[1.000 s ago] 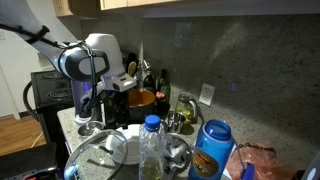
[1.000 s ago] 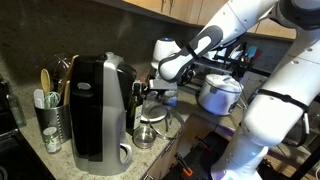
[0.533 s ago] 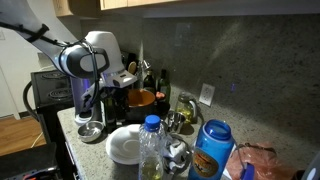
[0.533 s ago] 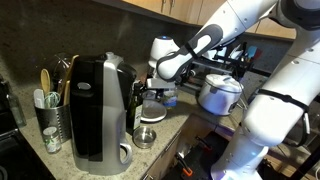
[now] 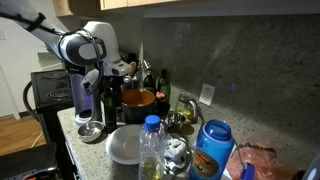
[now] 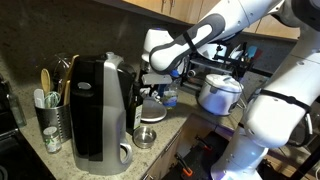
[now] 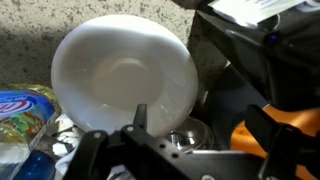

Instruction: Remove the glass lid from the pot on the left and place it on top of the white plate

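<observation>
Granite counter point(image 7: 25, 40), busy scene: pot point(image 5: 140, 98) stands uncovered toward the back edge, so lift-off looks done; white plate point(image 7: 122, 78) sits near the front edge under the gripper point(image 7: 140, 150), claw too dark to call; glass lid not clearly visible, and not on the plate

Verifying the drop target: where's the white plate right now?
In an exterior view the white plate lies near the front edge of the counter, before the pot and beside the blue-capped bottle; it fills the wrist view's upper left.

pot point(image 5: 140, 99) behind white plate point(image 5: 124, 147)
</observation>
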Controlling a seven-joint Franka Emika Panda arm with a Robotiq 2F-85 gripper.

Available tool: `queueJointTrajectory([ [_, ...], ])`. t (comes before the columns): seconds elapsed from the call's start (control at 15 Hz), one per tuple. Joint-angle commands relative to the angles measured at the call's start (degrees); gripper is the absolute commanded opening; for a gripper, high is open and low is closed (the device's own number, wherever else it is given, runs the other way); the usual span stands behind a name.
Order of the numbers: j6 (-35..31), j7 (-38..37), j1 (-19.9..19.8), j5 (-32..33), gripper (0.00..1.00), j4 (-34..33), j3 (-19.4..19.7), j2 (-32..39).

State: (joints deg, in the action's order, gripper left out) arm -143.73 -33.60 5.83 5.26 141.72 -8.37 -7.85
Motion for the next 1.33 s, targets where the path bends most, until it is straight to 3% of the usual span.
queueJointTrajectory([
  [0.0, 6.8, 2.4, 0.4, -1.2, 1.0, -3.8, -1.0, -1.6],
  [0.73, 20.5, 2.5, 0.5, -0.2, 1.0, -15.3, -1.7, 0.1],
  [1.13, 24.7, 5.4, 0.7, -1.8, 1.0, -18.8, -1.3, 1.6],
  [1.27, 22.4, 4.1, 0.6, -0.5, 1.0, -16.9, -1.5, 0.7],
])
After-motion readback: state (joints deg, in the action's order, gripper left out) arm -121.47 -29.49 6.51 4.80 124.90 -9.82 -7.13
